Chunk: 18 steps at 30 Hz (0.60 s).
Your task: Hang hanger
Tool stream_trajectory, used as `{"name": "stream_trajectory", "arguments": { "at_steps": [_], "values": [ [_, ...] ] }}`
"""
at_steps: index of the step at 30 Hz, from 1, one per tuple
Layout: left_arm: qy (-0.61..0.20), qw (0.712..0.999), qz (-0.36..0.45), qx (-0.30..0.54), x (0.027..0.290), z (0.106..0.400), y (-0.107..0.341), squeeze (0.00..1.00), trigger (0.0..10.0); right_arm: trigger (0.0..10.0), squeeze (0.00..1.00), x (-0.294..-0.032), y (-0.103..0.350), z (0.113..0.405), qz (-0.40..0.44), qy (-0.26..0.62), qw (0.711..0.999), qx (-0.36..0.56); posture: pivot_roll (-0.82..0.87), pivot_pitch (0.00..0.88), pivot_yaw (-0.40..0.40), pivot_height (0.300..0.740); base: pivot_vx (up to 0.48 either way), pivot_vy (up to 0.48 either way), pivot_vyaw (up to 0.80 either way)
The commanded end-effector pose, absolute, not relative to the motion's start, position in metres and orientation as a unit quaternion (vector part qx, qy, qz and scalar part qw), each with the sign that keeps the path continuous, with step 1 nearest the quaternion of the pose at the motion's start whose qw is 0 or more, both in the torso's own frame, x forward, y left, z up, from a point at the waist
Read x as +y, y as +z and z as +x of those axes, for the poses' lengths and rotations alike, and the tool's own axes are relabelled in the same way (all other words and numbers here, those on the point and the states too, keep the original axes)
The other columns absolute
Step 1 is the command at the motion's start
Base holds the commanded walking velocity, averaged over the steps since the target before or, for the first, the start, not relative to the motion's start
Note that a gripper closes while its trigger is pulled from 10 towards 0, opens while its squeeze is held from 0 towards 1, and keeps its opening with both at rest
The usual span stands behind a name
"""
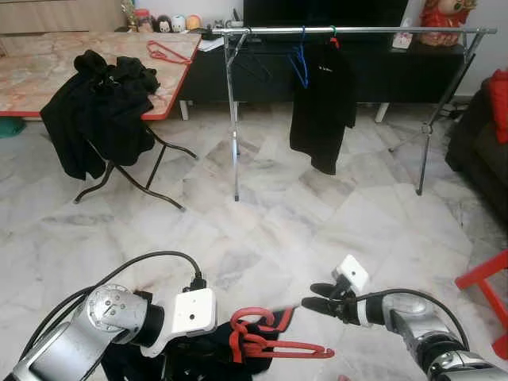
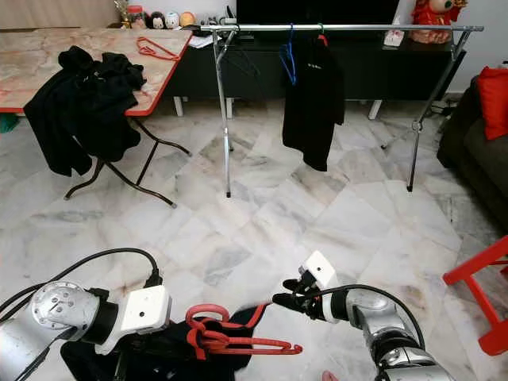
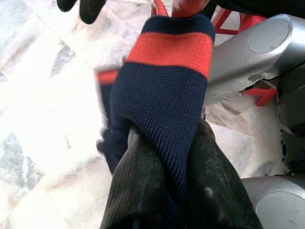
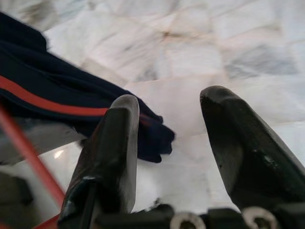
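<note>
Marble floor (image 1: 317, 230), red hanger (image 1: 274, 343) with unlabelled navy garment (image 3: 162, 95).

Both head eyes look forward and down over the marble floor (image 1: 317, 214) toward the clothes rack (image 1: 349, 31), while wrist cameras sit close over cloth.

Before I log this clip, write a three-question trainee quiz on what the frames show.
1. True or false: the right hand is open beside the garment.
2. What does the left hand grip? A) dark garment with a red stripe B) blue hanger C) red chair
3. Fill in: the red hanger rests on the garment, and a black top hangs on the ____.

Key: 1 true; 2 A; 3 rail
</note>
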<state>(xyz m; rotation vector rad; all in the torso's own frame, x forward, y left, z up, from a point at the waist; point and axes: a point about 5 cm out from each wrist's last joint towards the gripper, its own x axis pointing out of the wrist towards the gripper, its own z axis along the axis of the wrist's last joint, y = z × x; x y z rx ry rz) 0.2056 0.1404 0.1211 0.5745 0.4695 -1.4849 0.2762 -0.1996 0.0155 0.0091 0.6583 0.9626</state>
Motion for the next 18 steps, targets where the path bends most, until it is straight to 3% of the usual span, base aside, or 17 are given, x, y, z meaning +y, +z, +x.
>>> {"name": "stream_trajectory", "arguments": {
  "at_steps": [1, 5, 7, 8, 9, 10, 13, 15, 17, 18],
  "values": [
    [-0.663, 0.676, 0.263, 0.186, 0.138, 0.209, 0.128, 0.00, 10.0, 10.0, 1.00, -0.203, 0.020, 0.277, 0.010, 0.469, 0.828, 0.309, 0.03, 0.000, -0.034, 0.716, 0.000, 0.000, 0.00],
    [-0.662, 0.685, 0.247, 0.179, 0.135, 0.210, 0.128, 0.00, 10.0, 10.0, 1.00, -0.209, 0.024, 0.277, 0.018, 0.477, 0.822, 0.309, 0.03, 0.000, -0.031, 0.716, 0.000, 0.000, 0.00],
    [-0.650, 0.705, 0.226, 0.174, 0.134, 0.213, 0.127, 0.00, 10.0, 10.0, 1.00, -0.213, 0.037, 0.289, 0.018, 0.457, 0.846, 0.276, 0.03, 0.000, -0.029, 0.716, 0.000, 0.000, 0.00],
    [-0.640, 0.716, 0.218, 0.173, 0.135, 0.216, 0.125, 0.00, 10.0, 10.0, 0.73, -0.215, 0.045, 0.297, 0.017, 0.438, 0.862, 0.255, 0.03, 0.000, -0.029, 0.716, 0.000, 0.000, 0.00],
    [-0.640, 0.716, 0.218, 0.173, 0.135, 0.216, 0.125, 0.00, 10.0, 10.0, 0.73, -0.215, 0.045, 0.297, 0.017, 0.438, 0.862, 0.255, 0.03, 0.000, -0.029, 0.716, 0.000, 0.000, 0.00],
    [-0.628, 0.730, 0.211, 0.170, 0.135, 0.220, 0.124, 0.00, 10.0, 10.0, 0.00, -0.216, 0.052, 0.303, 0.017, 0.427, 0.873, 0.234, 0.03, 0.000, -0.028, 0.716, 0.000, 0.000, 0.00],
    [-0.597, 0.758, 0.196, 0.175, 0.137, 0.229, 0.116, 0.00, 10.0, 10.0, 0.00, -0.217, 0.073, 0.319, 0.033, 0.415, 0.890, 0.184, 0.03, 0.000, -0.029, 0.716, 0.000, 0.000, 0.00],
    [-0.583, 0.771, 0.186, 0.176, 0.138, 0.232, 0.113, 0.00, 10.0, 10.0, 0.00, -0.216, 0.083, 0.324, 0.041, 0.427, 0.889, 0.163, 0.02, 0.000, -0.029, 0.716, 0.000, 0.000, 0.00],
    [-0.544, 0.806, 0.173, 0.157, 0.135, 0.242, 0.108, 0.00, 10.0, 10.0, 0.00, -0.210, 0.105, 0.333, 0.046, 0.460, 0.878, 0.123, 0.02, 0.000, -0.031, 0.716, 0.000, 0.000, 0.00],
    [-0.544, 0.806, 0.173, 0.157, 0.135, 0.242, 0.108, 0.00, 10.0, 10.0, 0.00, -0.210, 0.105, 0.333, 0.046, 0.460, 0.878, 0.123, 0.02, 0.000, -0.031, 0.716, 0.000, 0.000, 0.00]
  ]
}}
